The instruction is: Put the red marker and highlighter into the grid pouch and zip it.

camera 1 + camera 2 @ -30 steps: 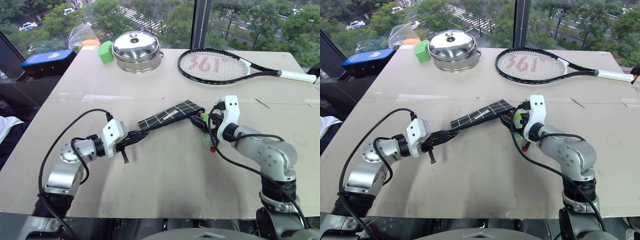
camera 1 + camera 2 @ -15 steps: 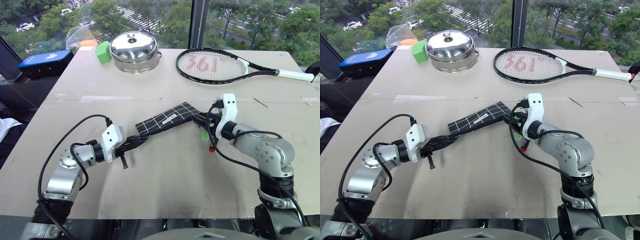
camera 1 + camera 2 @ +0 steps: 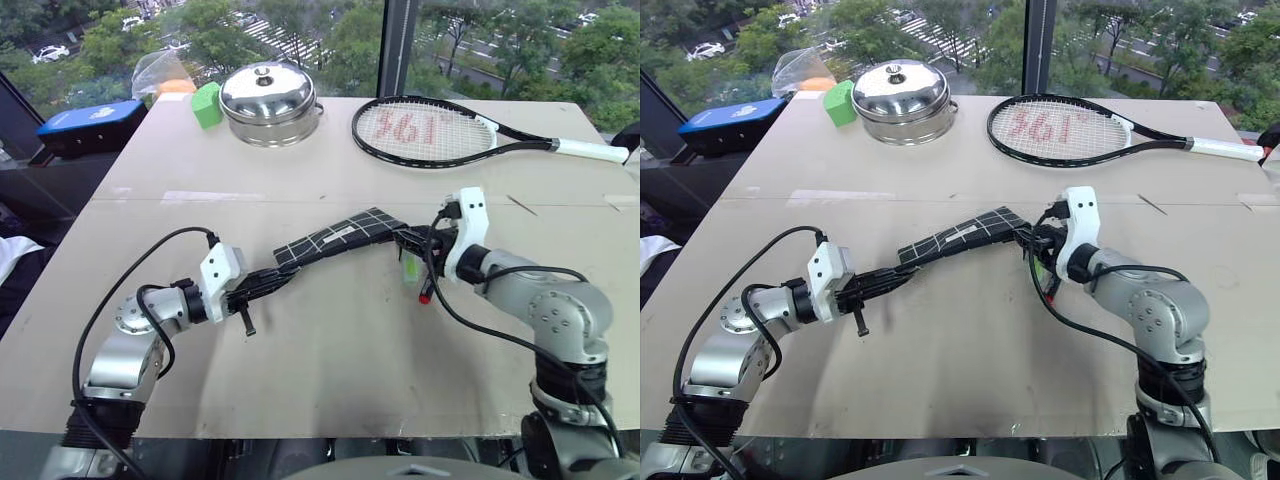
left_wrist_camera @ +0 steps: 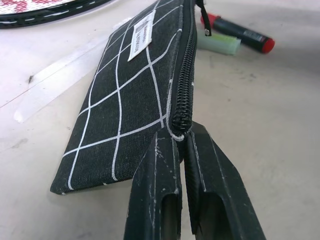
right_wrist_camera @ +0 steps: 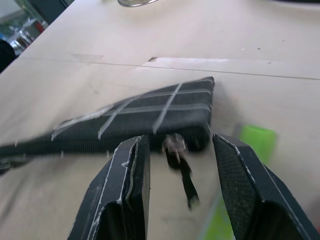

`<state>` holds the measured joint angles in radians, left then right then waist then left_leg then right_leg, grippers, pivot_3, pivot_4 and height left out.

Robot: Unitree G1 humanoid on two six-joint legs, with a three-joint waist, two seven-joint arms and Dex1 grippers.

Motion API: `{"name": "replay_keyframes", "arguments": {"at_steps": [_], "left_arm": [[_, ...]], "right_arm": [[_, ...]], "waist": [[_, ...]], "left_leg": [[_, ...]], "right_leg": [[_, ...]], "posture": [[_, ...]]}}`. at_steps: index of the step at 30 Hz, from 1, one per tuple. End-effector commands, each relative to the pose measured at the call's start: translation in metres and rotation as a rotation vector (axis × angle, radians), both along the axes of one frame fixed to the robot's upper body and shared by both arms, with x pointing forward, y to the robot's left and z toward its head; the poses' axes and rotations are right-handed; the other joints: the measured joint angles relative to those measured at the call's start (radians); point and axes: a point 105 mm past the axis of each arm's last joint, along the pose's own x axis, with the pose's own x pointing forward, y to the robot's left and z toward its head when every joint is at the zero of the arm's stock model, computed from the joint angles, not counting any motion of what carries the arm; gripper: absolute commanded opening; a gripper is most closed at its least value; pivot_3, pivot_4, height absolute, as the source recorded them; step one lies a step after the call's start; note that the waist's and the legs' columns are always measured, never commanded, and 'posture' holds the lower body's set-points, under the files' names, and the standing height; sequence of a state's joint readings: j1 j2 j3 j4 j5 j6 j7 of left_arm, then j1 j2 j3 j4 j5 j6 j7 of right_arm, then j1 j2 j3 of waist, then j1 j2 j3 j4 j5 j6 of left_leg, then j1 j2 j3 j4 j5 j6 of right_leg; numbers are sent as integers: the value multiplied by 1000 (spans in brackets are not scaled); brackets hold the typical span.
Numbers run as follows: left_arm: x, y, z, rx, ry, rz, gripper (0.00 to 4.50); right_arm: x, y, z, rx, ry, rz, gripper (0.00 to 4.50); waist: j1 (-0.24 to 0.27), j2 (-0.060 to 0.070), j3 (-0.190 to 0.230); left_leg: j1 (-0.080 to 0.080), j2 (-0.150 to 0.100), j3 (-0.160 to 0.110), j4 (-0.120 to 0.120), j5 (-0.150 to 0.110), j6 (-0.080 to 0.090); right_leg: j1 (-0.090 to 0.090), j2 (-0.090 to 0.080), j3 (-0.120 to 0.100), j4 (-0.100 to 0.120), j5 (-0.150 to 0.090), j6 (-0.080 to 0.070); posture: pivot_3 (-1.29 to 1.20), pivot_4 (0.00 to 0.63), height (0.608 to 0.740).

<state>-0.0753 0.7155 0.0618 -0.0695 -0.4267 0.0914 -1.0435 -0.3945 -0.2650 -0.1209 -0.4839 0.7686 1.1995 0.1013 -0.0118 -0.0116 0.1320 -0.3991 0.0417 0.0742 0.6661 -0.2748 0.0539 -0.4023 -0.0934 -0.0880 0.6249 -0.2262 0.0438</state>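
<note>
Two-armed handling of a flat black fabric grid pouch (image 3: 335, 240) with white grid lines and a small white label, above a pale tabletop (image 3: 330, 360). The left gripper (image 4: 182, 137) has its two black fingers pressed together on the near corner of the pouch, at the end of the zipper seam; in the left wrist view the coiled zipper teeth run away from the fingers along the pouch's upper edge. The pouch slopes between the two arms, its gripped corner lifted off the table.

The right gripper (image 5: 177, 150) stands at the far end of the pouch with its fingers parted: a plain gap shows between them, and the black zipper pull (image 5: 181, 167) hangs in that gap. Whether either finger touches the pull or the pouch edge cannot be told. Its fingers clamp nothing.

The slim red marker (image 4: 237, 32), black-barrelled with a red cap and red end, and the short light-green translucent highlighter (image 4: 217, 44) lie side by side on the table, just beside the far end of the pouch and outside it, under the right gripper.

At the far side of the table rest a lidded steel pot (image 3: 271, 100), a small green block (image 3: 208, 103) and a black-framed tennis racket (image 3: 450, 132), all well apart from the pouch.
</note>
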Motion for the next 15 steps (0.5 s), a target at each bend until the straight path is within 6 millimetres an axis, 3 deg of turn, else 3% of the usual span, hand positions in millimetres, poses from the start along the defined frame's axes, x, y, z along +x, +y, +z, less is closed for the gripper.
{"name": "replay_keyframes", "arguments": {"at_steps": [1, 15], "left_arm": [[0, -3, 16, -28, -36, -19, 0], [-1, -8, 18, -31, -19, -53, 0]], "right_arm": [[-12, -2, 8, -8, -28, 33, 1972], [-2, 10, 0, 14, -3, 11, 1972]], "waist": [[0, 0, 0], [0, 0, 0]], "left_leg": [[0, 0, 0, 0, 0, 0], [0, 0, 0, 0, 0, 0]], "right_leg": [[0, 0, 0, 0, 0, 0], [0, 0, 0, 0, 0, 0]], "posture": [[0, 150, 740], [0, 150, 740]]}}
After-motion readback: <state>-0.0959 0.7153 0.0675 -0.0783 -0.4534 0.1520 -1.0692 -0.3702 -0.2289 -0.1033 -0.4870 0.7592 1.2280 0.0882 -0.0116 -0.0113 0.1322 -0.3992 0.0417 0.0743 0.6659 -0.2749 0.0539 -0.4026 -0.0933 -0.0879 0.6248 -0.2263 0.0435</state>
